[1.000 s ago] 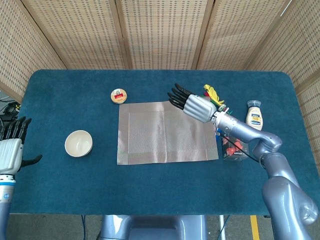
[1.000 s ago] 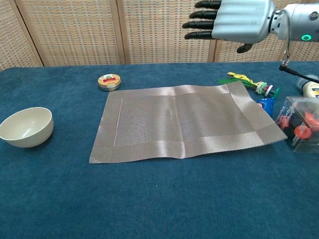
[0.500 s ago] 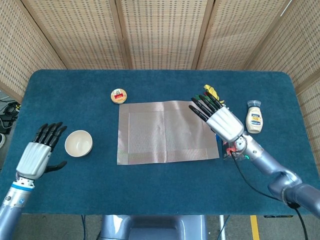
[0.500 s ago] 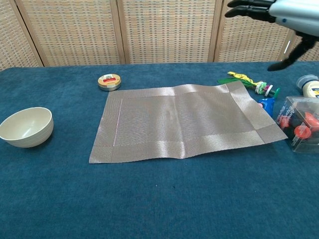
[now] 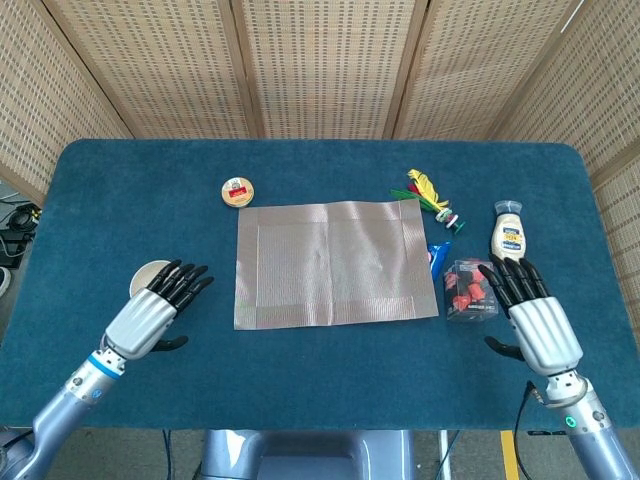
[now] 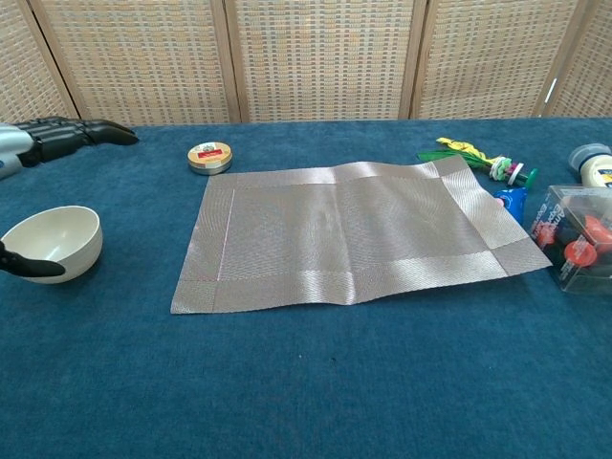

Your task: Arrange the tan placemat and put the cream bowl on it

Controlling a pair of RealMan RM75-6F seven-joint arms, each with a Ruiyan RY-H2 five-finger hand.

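- since the tan placemat already lies spread out and roughly square to the table edge, i judge the arranging step done bar a slight ripple along its near edge, and the bowl pickup is the step in hand.
- cream bowl sits upright on the table, well to the left of the mat, apart from it, nothing in it that i can see.
- my left hand hovers over the bowl's near side, fingers spread and straight, holding nothing; in the chest view the thumb tip shows low by the bowl's left wall, fingers above and behind the rim. can't tell if the thumb touches.
- my right hand is off to the right near the table's front edge, fingers apart, empty, just in front of the clear box of red bits.
- next move, as i read it: lower left hand, close thumb and fingers on the bowl's rim or wall, lift, carry right, set it down mid-mat.
- calls for a firm grasp on a smooth curved wall, which may slip; set it down gently so the mat doesn't bunch.
- round tin sits just off the mat's far left corner; keep the carry path clear of it.
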